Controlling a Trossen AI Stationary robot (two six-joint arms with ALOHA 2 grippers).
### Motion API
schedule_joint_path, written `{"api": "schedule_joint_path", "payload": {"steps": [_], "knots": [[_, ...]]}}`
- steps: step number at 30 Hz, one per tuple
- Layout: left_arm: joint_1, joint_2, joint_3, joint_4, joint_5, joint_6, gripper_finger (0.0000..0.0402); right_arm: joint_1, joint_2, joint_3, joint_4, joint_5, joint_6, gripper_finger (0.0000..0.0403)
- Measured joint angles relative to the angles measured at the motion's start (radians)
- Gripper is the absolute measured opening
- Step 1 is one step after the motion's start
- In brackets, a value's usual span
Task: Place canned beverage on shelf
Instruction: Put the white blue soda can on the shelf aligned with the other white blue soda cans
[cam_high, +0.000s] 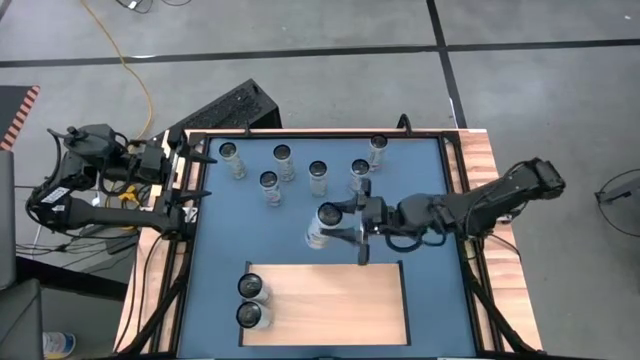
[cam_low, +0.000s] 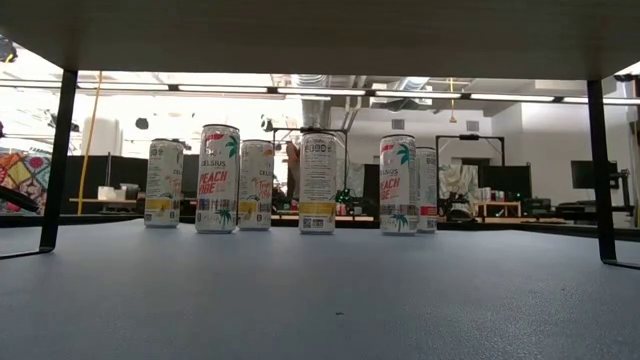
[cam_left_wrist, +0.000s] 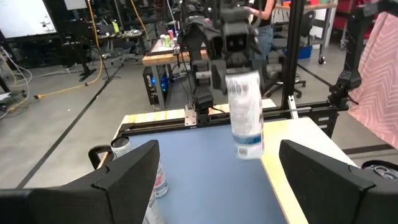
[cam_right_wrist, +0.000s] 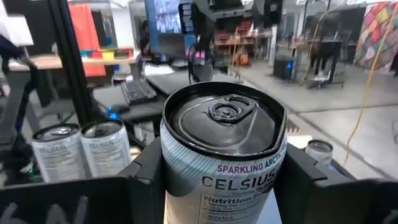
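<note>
Blue desk (cam_high: 430, 200): two cans (cam_high: 250, 301) already on shelf (cam_high: 330, 300), six waiting; right end effector (cam_high: 335, 233) grips another can (cam_high: 322, 224), unplaced; left end effector (cam_high: 195, 172) open, idle.

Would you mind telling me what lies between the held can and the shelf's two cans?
Nothing: in the high view only bare blue surface and bare shelf separate the held can from the two cans.

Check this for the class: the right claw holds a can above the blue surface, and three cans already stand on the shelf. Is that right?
Not quite. The high view shows two cans on the shelf, not three. The rest holds: the right claw holds a can above the blue surface.
</note>
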Motion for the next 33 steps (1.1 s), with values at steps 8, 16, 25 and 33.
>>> {"api": "schedule_joint_path", "payload": {"steps": [8,16,25,33], "knots": [[0.000,0.000,0.000,-0.001,-0.027,-0.007,0.0318,-0.003,0.199,0.124,0.024,0.009,-0.023,0.0195],[0.000,0.000,0.000,-0.003,-0.032,-0.008,0.0318,0.010,0.357,0.378,-0.173,-0.041,-0.092,0.0195],[0.000,0.000,0.000,-0.005,-0.032,-0.009,0.0318,0.023,0.466,0.516,-0.230,-0.062,-0.142,0.0195],[0.000,0.000,0.000,-0.005,-0.032,-0.007,0.0318,-0.001,0.469,0.517,-0.206,-0.123,-0.087,0.0195]]}}
